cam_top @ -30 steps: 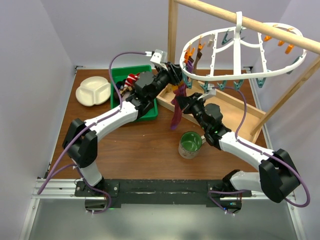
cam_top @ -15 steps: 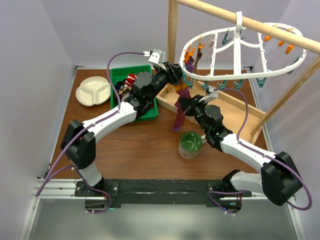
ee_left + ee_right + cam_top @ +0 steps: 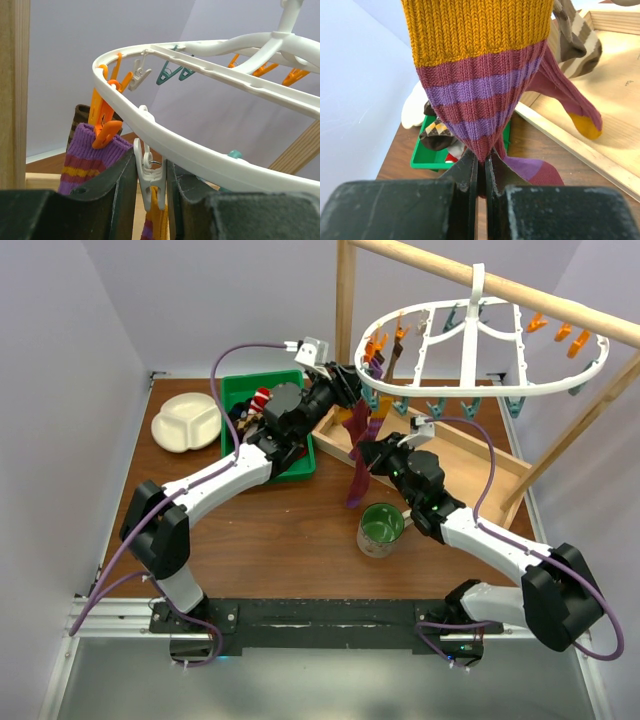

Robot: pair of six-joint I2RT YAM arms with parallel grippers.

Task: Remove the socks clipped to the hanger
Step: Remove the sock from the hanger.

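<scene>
The left gripper point(image 3: 150, 164) is closed on a small white clip point(image 3: 148, 186) on the rim of the hanger point(image 3: 200, 156), one finger pressed to each side of it. That clip is narrow and slick-looking, and I'd worry the fingers could slide off it, letting it snap back onto the cloth. Below, the right gripper point(image 3: 481, 161) pinches a thin fold of the striped sock point(image 3: 480, 85), its fingers almost together on the fabric. If it pulls down before the clip is truly open, I'd expect the sock to stretch and drag the whole hanger with it. The hanger hangs only by its hook over the wooden pole point(image 3: 520, 288) in the upper right of the overhead view, so it could tip or swing. With so little cloth in the pinch, the sock might also slip free and drop. A green mug point(image 3: 381, 528) stands on the table just below and to the right of the sock's tip, where the sock could land.

The sock hangs straight down from the white clip between the two grippers, mustard cuff up at the left one and maroon-and-purple body in the right one. A second purple sock point(image 3: 87, 161) sits just left of it under an orange clip point(image 3: 106, 131). It is close enough to get snagged.
</scene>
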